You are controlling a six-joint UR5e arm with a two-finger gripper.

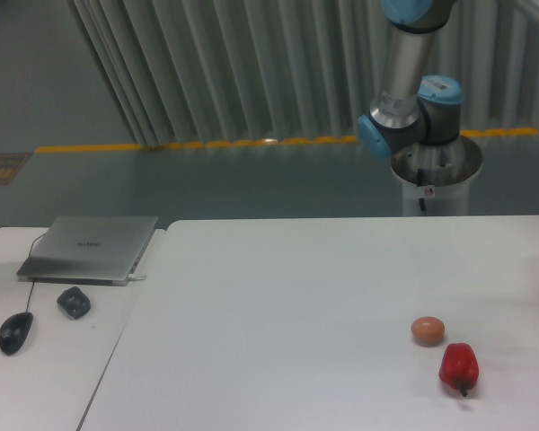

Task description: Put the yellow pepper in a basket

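The yellow pepper is nowhere in this view, and neither is any basket — so whether the pepper is already held, already dropped off, or waiting somewhere off-frame cannot be told from here. By the look of things nothing of the task can be confirmed as done, and I would judge the whole pick and place as unverified at best.

The gripper is out of view too: only the arm [404,81] shows, its grey-and-blue joints rising from the pedestal behind the table's far edge and running out of the top of the frame. So its opening, and anything it may hold, cannot be told, and the pepper's place relative to it is unknown.

On the white table [278,305] lie a red pepper [458,367] near the front right and, just beside it, a small tan-orange ball [428,330] — neither is the target. On the side desk to the left sit a closed laptop [90,248], a mouse [15,332] and a small dark object [74,302]
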